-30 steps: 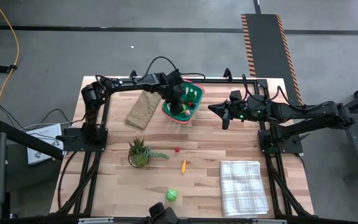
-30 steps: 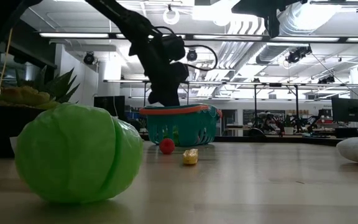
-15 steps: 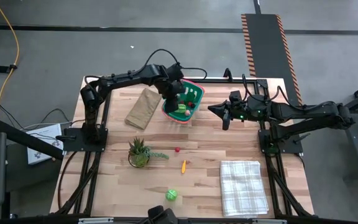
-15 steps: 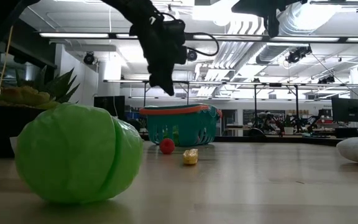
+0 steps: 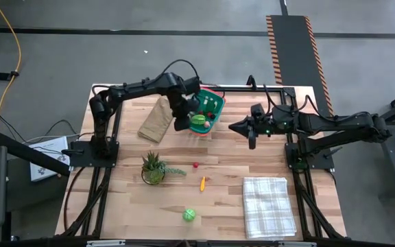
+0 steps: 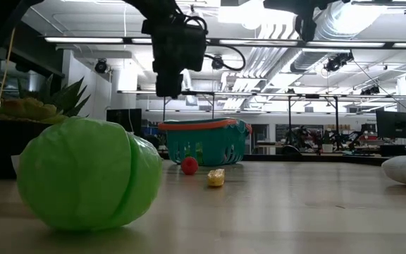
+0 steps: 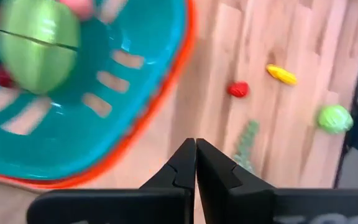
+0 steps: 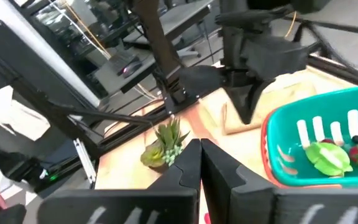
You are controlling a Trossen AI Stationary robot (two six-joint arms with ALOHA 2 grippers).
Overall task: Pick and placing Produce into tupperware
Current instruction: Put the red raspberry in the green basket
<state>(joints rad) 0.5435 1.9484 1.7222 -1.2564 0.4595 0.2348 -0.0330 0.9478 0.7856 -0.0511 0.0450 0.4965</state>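
Hovering above the tabletop (image 5: 252, 158) just beside the tupperware's (image 5: 214, 104) rim, the left pincer (image 5: 181, 123) is fully closed and empty, we note. Within the tupperware, next to that pincer, lie a green piece (image 5: 198, 121) and small red pieces. Well apart from the pincer, toward the tabletop's front, we find a red piece (image 5: 195, 165), a yellow-orange piece (image 5: 202, 183) and a green cabbage (image 5: 189, 215). On the tupperware's far side from the left pincer, the right pincer (image 5: 251, 142) waits closed, gripping nothing.
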